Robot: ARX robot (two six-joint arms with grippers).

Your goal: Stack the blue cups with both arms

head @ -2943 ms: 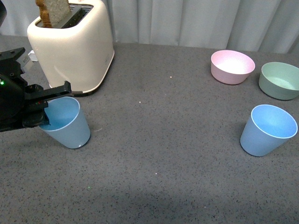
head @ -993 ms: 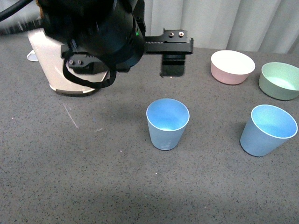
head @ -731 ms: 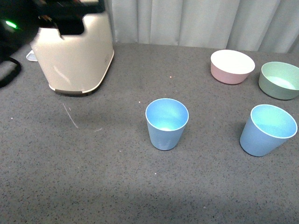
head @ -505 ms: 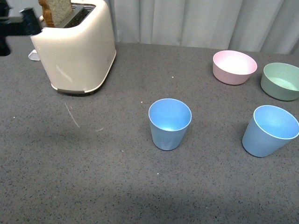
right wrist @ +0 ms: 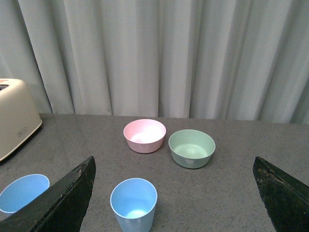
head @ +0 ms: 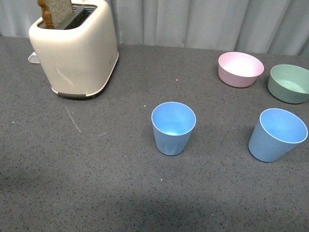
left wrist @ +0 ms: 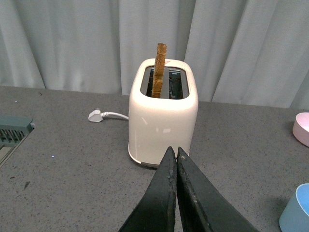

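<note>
so one light blue tapered plastic cup (head: pixel 173 128) sits mid grey tabletop (head: pixel 96 183), its twin cup (head: pixel 277 134) well apart; left gripper (left wrist: pixel 176 153) pressed together, right gripper (right wrist: pixel 174 162) spread wide

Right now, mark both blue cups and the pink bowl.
Middle blue cup (head: pixel 170 141), front view, on its outer wall.
Right blue cup (head: pixel 263 147), front view, on its outer wall.
Pink bowl (head: pixel 237 80), front view, on its outer wall.

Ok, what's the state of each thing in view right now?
Centre light blue plastic cup: upright, empty, unstacked.
Right light blue plastic cup: upright, empty, unstacked.
Pink round bowl: upright, empty.
Green round bowl: upright, empty.
Cream two-slot toaster: bread slice standing up in one slot.
Left jaws: shut, empty.
Right jaws: open, empty.
</note>
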